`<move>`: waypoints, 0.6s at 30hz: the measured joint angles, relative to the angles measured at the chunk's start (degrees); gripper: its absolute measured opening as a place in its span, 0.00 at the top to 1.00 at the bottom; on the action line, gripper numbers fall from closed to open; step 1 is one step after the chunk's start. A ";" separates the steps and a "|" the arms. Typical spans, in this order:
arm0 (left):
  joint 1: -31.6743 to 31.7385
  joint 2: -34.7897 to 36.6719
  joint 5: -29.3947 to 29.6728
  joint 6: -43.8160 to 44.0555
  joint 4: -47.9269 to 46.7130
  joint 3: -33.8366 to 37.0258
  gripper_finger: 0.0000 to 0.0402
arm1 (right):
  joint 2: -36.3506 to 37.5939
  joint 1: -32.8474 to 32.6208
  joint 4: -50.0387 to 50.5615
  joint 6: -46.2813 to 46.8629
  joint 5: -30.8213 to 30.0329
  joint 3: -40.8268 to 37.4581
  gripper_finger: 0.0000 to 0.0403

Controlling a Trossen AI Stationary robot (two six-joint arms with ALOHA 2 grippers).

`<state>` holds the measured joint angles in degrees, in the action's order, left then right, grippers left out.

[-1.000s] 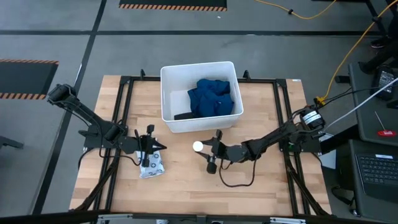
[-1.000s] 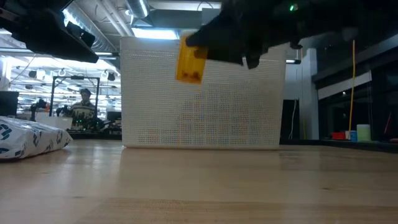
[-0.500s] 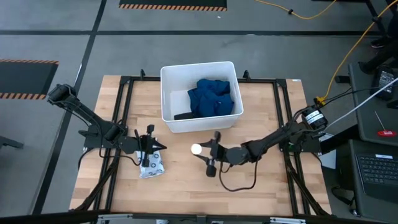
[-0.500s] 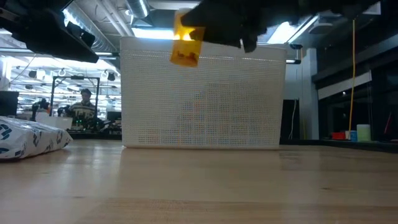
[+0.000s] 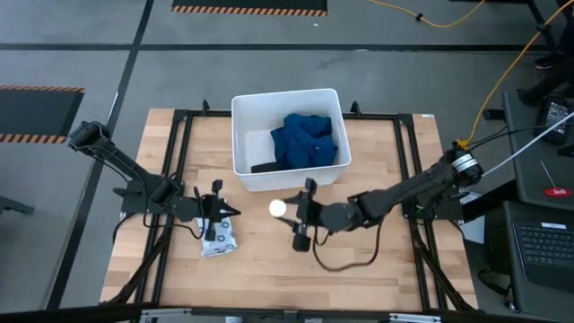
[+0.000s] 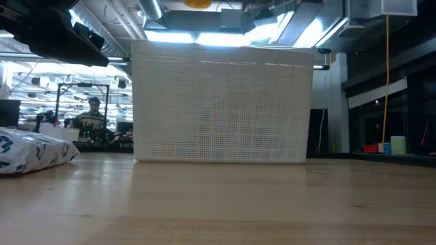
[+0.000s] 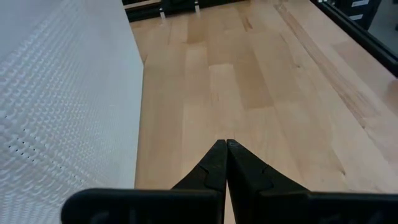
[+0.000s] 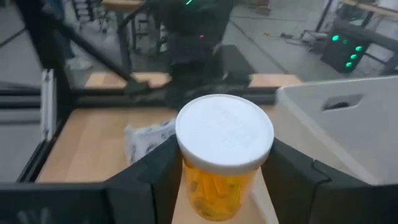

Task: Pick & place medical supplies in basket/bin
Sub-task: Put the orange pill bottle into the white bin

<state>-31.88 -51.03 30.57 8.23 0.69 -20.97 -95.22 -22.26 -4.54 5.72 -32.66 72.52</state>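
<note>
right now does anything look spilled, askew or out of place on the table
Nothing looks spilled or damaged. The small white packet with dark dot pattern lies alone on the wooden table, outside the white rectangular plastic tub. The right gripper holds the tiny orange bottle with white cap upright.

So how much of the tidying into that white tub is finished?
Two done: the dark-blue cloth and the black oblong lie in the white tub. The right gripper holds the orange bottle just outside it. The dotted packet lies on the table by the shut left gripper.
</note>
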 joint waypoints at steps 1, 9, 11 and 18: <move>0.00 0.00 0.02 0.00 0.02 -0.02 0.99 | 0.89 0.58 0.72 -0.09 0.03 0.12 0.52; 0.00 0.00 0.04 -0.02 1.01 -0.02 0.99 | 7.94 6.89 7.14 -1.16 5.20 0.08 0.52; 0.02 0.00 0.03 -0.34 0.98 -0.02 0.99 | 8.90 9.19 7.33 -2.23 6.71 0.08 0.52; 0.09 0.00 0.02 -1.51 1.27 -0.02 0.99 | 10.05 19.55 9.36 -6.00 13.22 0.04 0.52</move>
<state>-31.79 -51.03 30.59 6.72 1.96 -20.99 -85.17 -2.71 4.81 -0.28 -19.44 72.55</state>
